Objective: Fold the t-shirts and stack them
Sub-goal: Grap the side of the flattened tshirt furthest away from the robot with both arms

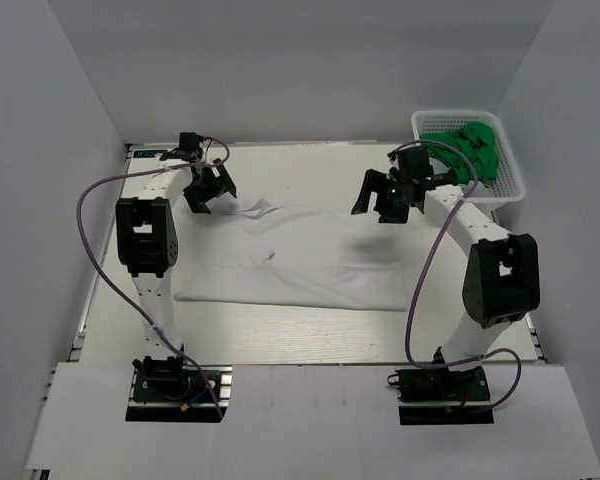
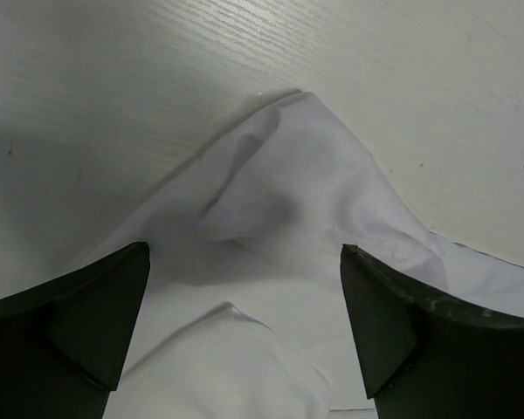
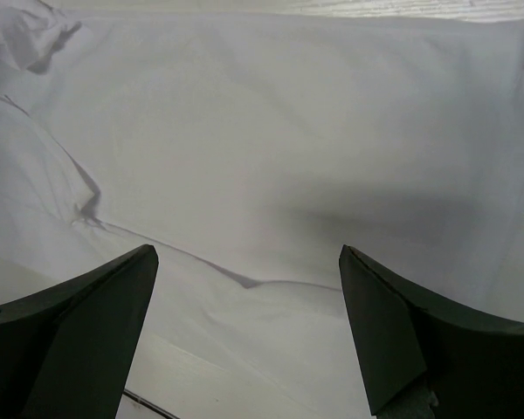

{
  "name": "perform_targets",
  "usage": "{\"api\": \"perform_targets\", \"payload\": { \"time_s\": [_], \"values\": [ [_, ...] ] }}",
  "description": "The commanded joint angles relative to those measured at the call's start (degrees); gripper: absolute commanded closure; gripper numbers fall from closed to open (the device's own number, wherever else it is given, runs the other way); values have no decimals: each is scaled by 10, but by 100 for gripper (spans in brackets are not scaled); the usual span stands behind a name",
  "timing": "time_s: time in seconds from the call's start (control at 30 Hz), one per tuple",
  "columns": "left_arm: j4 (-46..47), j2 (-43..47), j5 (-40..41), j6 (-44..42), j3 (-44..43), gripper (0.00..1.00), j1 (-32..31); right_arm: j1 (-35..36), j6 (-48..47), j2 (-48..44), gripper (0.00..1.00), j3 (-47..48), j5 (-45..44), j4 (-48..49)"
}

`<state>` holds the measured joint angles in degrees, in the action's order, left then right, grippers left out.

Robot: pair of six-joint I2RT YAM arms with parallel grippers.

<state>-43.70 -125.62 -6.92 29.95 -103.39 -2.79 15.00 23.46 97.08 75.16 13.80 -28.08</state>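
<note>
White t-shirt is lying mostly flat mid-table, long axis running left-right. The bunched flap at the far-left corner looks like a sleeve, so I'd guess the collar end points left, but I can't say for sure. Both the left gripper and right gripper hang wide open over it, holding nothing. Worry: pinching that rumpled corner could grab one layer only and drag the whole shirt crooked. Green t-shirts sit in the basket.
</note>
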Motion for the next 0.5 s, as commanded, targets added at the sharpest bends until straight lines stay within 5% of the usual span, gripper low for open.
{"api": "perform_targets", "payload": {
  "time_s": [0.0,0.47],
  "values": [
    [4,4,-29,-23,-38,0,2,-7,-10,24,10,41,-1,-30],
    [33,-27,-103,-12,-21,13,2,-19,-14,50,10,52,9,-54]
  ]
}}
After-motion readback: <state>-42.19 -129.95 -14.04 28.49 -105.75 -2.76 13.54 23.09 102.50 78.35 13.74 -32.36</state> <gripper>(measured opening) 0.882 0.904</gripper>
